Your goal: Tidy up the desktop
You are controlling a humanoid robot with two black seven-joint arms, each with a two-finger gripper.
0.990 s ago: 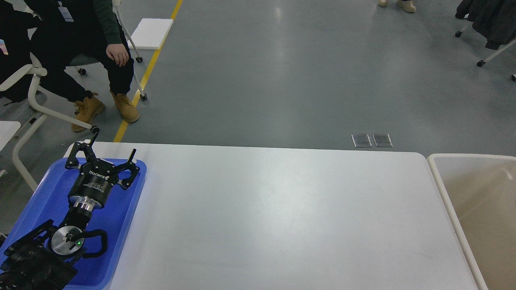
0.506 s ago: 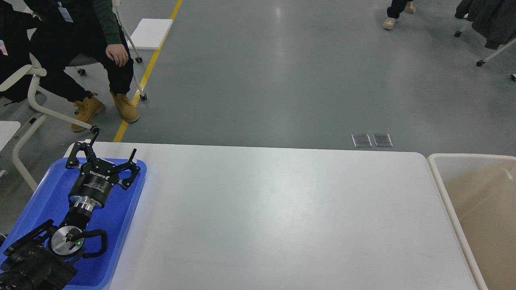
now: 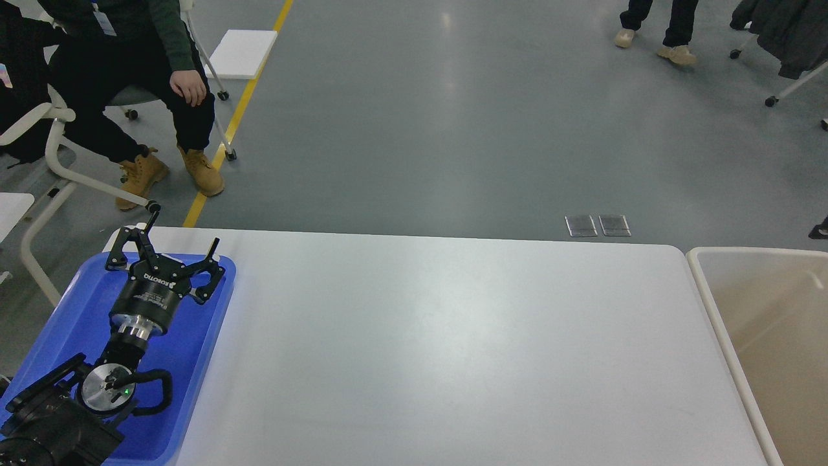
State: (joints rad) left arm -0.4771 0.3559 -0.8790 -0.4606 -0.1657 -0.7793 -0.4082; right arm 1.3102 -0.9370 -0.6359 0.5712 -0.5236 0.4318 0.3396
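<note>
The desktop point(image 3: 453, 349) is a wide white tabletop with rounded corners, and nothing lies on its bare surface. My left gripper point(image 3: 183, 233) is open and empty, with its two black fingers spread wide. It hovers over the far end of a blue tray point(image 3: 71, 317) at the table's left edge. Only the tip of my right gripper is in view, at the right edge.
A beige white-rimmed bin point(image 3: 763, 323) stands against the table's right end. A seated person point(image 3: 129, 71) in tan boots and a white chair point(image 3: 45, 162) are beyond the far left corner. Another person's legs point(image 3: 660, 32) are on the grey floor at far right.
My left arm and gripper have stayed still. The person at the far right has walked further into view.
</note>
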